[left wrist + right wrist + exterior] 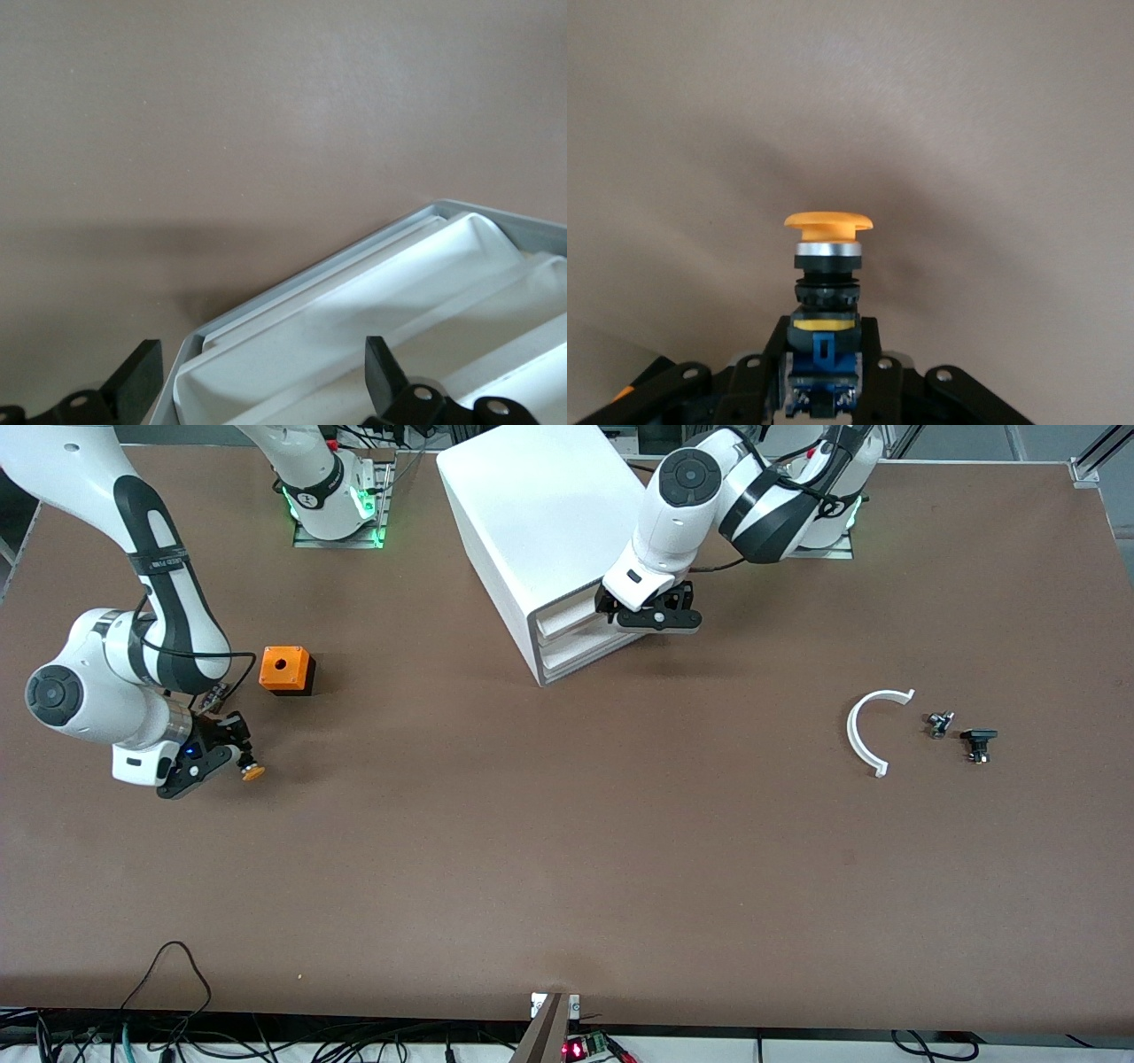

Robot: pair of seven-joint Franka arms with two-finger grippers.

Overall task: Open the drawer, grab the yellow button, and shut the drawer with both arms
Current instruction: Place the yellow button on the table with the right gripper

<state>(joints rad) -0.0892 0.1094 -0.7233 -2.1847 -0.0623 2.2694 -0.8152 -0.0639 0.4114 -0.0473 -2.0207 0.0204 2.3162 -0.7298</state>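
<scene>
Button gripped by right gripper; left gripper spread at seemingly shut drawer.

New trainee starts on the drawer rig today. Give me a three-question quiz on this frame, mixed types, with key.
1. True or false: the right hand is shut on the button.
2. Multiple choice: the left hand is (A) over the orange cube, (B) open at the front of the cabinet's top drawer, (C) shut on the white curved piece.
3. Short answer: which loose thing on the table lies closest to the right hand?

Key:
1. True; its fingers clamp the blue-and-black body, orange cap pointing away.
2. B
3. The orange cube with a hole on top.
</scene>
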